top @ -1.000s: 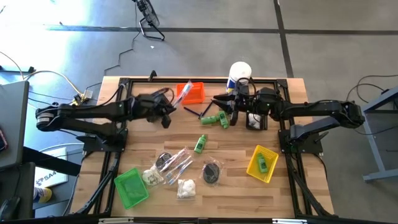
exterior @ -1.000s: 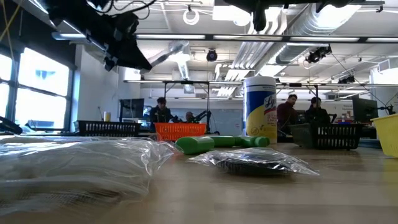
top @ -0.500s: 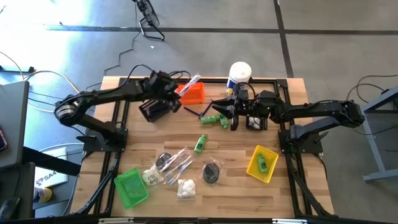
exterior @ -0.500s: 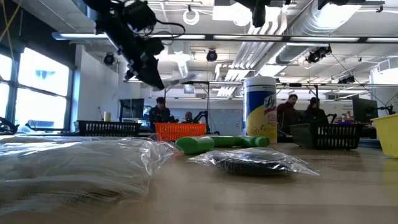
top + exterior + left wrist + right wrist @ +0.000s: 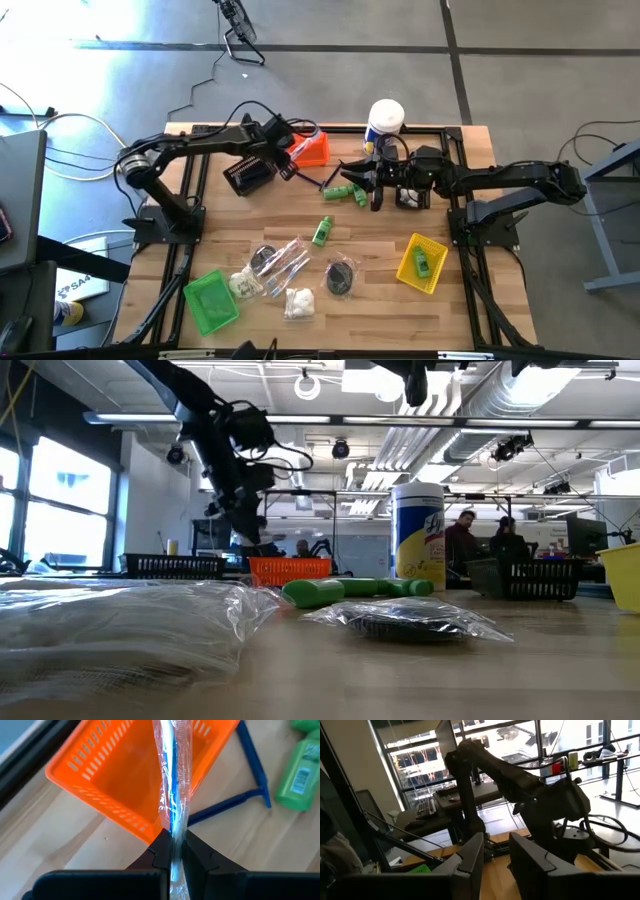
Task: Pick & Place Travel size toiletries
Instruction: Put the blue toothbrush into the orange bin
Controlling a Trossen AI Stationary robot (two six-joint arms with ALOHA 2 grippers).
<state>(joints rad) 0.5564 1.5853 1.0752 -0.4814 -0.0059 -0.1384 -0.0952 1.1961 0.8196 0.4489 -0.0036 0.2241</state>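
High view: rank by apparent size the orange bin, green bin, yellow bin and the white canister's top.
1. Green bin and yellow bin: look alike, no clear ranking.
2. Orange bin: looks slightly smaller, but the left pincer covers part of it.
3. White canister top: smallest.

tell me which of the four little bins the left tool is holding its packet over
The orange bin at the table's far edge. The left tool holds a clear-wrapped packet above it; the black, yellow and green bins lie elsewhere.

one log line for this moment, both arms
left gripper: shut on clear-wrapped packet, over orange bin | right gripper: open, empty, waiting near green bottles
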